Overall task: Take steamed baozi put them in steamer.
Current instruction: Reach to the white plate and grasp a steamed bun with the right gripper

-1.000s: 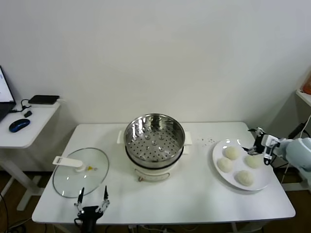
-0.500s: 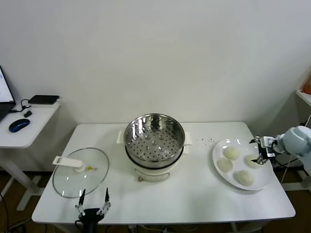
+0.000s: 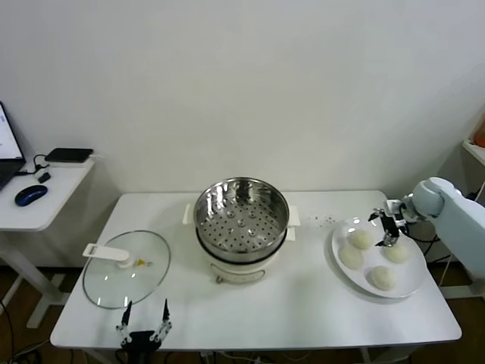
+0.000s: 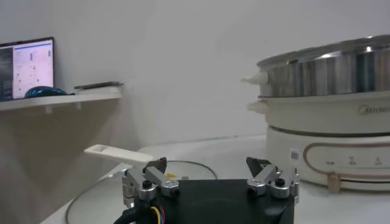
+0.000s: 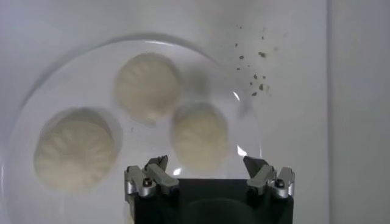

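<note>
Four off-white steamed baozi lie on a white plate [image 3: 336, 244] at the table's right: one at the back [image 3: 360, 239], one on the left [image 3: 351, 257], one on the right [image 3: 396, 252] and one at the front [image 3: 381, 277]. My right gripper [image 3: 386, 227] hangs open just above the plate's back part, between the back and right buns. Its wrist view shows a baozi [image 5: 199, 134] just ahead of the open right gripper [image 5: 205, 164], with two more [image 5: 148, 84] [image 5: 76, 152] farther off. The steel steamer [image 3: 241, 216] stands empty at the table's middle. My left gripper [image 3: 144, 326] waits open at the front edge.
A glass lid [image 3: 125, 268] with a white handle lies flat on the table's left, just beyond the left gripper [image 4: 207, 164]. Dark crumbs [image 3: 327, 221] dot the table between steamer and plate. A side desk [image 3: 38, 201] with a mouse stands to the far left.
My right arm has swung in from the plate's right edge toward the back, and its gripper now hangs over the buns, still open. The left arm has moved only slightly.
</note>
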